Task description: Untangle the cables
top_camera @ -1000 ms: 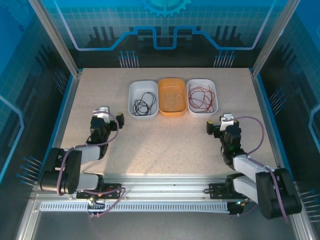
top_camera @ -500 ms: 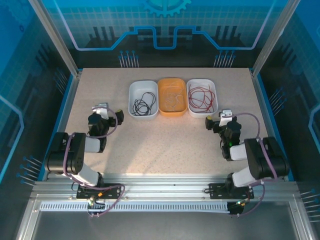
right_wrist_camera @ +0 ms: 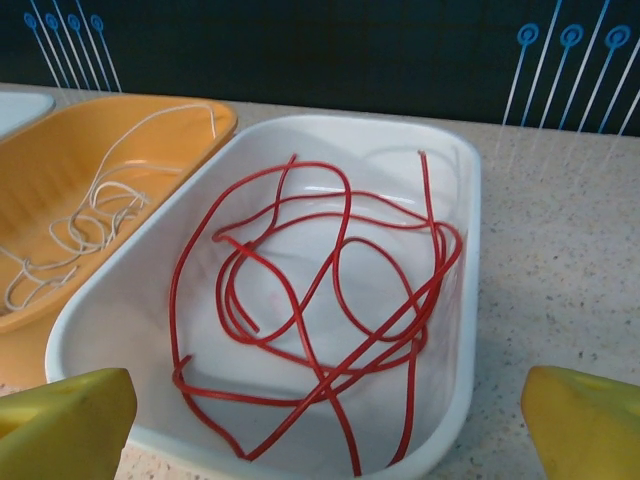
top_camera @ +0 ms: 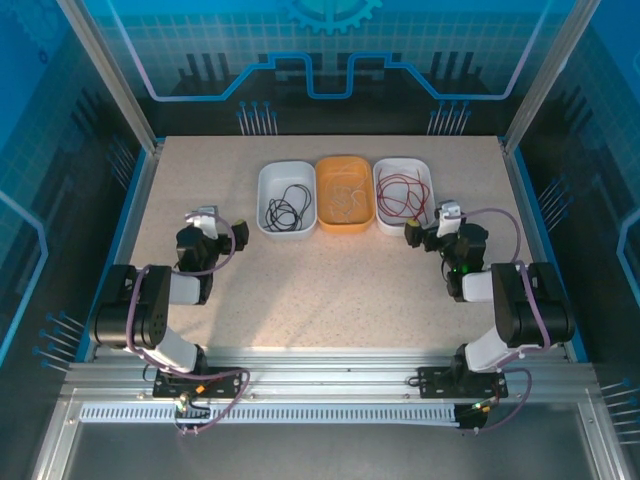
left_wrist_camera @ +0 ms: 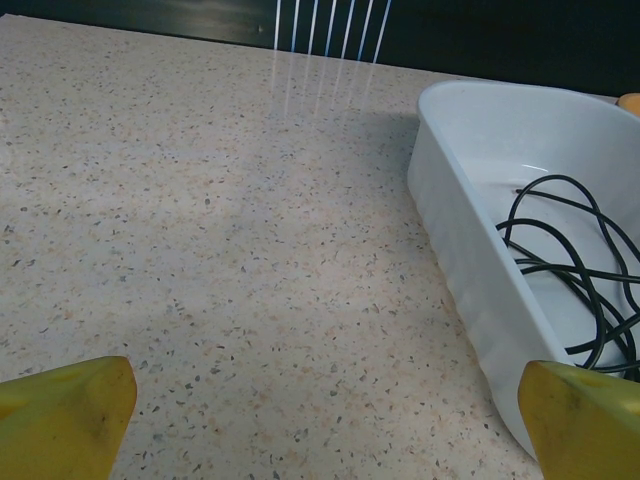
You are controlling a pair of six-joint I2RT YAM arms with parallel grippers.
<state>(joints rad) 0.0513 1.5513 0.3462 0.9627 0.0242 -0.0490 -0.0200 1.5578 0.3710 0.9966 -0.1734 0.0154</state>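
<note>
At the far middle of the table (top_camera: pixel 330 290), three trays stand side by side, one cable in each.
The black cable (top_camera: pixel 285 212) lies coiled in the left white tray (left_wrist_camera: pixel 470 270), the pale cable (right_wrist_camera: pixel 95 210) in the orange tray (right_wrist_camera: pixel 60 150) between the two white ones, and the red cable (right_wrist_camera: pixel 330 372) in loose crossing loops in the right white tray (right_wrist_camera: pixel 450 330) (one end rises toward the far rim). The left gripper (top_camera: pixel 222 232) sits low over bare table just beside the left white tray, jaws spread wide, holding nothing. The right gripper (top_camera: pixel 428 232) faces the near end of the right white tray, jaws equally wide and empty.
</note>
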